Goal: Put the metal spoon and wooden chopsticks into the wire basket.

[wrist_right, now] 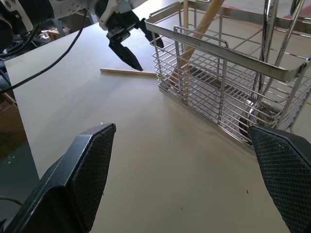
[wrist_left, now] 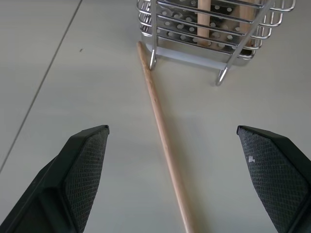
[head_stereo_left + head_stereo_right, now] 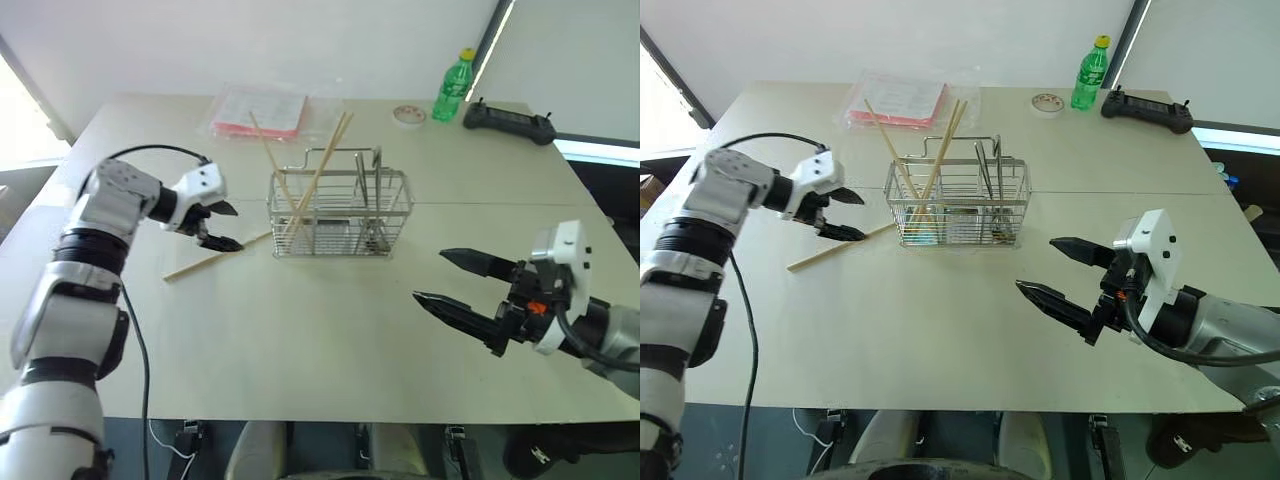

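Left gripper (image 3: 222,226) fingers spread apart, empty, poised over one loose chopstick (image 3: 205,260) lying flat on table (image 3: 300,340), at 9 o'clock of wire basket (image 3: 340,215). Other wooden chopsticks (image 3: 318,170) and metal spoon (image 3: 376,190) stand inside basket. Right gripper (image 3: 462,284) fingers wide apart, empty, at basket's 4 o'clock, well apart

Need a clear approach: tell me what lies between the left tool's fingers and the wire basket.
One wooden chopstick lies on bare table, running from between the open left tool toward the wire basket; left wrist view.
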Motion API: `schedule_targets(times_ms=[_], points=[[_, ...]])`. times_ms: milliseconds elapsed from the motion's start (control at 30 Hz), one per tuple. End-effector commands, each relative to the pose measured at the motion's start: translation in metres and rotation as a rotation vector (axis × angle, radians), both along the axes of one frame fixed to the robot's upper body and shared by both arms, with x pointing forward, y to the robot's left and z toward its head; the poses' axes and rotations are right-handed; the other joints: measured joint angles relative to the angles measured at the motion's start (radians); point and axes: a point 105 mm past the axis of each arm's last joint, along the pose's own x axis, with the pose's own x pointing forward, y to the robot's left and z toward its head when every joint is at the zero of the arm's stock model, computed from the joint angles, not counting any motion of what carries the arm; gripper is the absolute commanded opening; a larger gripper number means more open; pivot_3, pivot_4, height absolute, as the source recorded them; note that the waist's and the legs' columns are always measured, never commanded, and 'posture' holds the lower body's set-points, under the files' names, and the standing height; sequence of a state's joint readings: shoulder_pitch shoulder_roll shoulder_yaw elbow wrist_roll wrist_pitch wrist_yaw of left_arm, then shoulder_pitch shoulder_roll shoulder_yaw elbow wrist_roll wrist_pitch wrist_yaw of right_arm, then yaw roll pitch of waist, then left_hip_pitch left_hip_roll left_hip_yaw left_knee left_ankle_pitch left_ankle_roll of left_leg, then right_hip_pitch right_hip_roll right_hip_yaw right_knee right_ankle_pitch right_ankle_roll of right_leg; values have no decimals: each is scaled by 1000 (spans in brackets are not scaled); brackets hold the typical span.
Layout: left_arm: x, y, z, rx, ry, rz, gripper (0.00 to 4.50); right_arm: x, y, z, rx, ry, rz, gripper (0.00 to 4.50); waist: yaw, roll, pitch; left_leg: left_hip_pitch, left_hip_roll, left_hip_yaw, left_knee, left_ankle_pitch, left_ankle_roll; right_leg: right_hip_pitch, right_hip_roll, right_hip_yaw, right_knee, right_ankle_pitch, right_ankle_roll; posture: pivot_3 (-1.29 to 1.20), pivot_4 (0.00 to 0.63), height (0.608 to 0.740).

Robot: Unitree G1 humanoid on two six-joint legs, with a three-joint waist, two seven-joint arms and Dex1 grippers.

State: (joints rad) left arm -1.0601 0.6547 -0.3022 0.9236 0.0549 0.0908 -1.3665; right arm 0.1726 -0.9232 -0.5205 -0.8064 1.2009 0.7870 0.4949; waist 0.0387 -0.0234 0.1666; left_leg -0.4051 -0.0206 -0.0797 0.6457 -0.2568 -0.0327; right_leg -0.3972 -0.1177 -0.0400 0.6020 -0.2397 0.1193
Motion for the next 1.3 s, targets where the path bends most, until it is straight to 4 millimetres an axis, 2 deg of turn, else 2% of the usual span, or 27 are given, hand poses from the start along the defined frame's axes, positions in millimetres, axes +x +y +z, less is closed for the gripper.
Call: schedule_targets(times_ms=[33,233,567,667,900,1067,1300], points=[[14,-6,9,26,-68,40,4441,-5,5,9,12,-51,7,4500,0,0,0,0,0,0,0,0,0,0,0,0,0,0,0,0,150,690],[25,-21,0,24,-69,82,4441,-6,6,8,20,-53,-8,4500,0,0,0,1,0,0,0,0,0,0,0,0,2,0,1,0,150,690],[28,-32,-19,47,-35,109,4441,-5,6,10,35,-64,-23,4500,1,0,0,2,0,0,1,0,0,1,0,0,4,1,2,0,150,690],[27,-32,-22,39,-20,117,3577,-5,5,11,37,-65,-25,4500,1,-1,-1,3,0,0,1,0,0,2,0,0,5,1,2,0,150,690],[29,-27,-25,32,-15,156,13,-5,3,13,39,-67,-28,4500,0,-1,0,10,0,0,1,0,0,5,0,0,8,0,1,0,150,690],[30,-15,-24,10,-17,219,13,-5,3,13,35,-67,-26,4500,-1,-1,0,10,1,0,1,0,0,6,0,0,8,0,1,0,150,690],[31,21,-19,-9,-35,349,13,-3,1,15,32,-67,-19,4500,-1,-1,0,10,0,0,0,0,0,5,0,0,9,0,2,0,150,690]])
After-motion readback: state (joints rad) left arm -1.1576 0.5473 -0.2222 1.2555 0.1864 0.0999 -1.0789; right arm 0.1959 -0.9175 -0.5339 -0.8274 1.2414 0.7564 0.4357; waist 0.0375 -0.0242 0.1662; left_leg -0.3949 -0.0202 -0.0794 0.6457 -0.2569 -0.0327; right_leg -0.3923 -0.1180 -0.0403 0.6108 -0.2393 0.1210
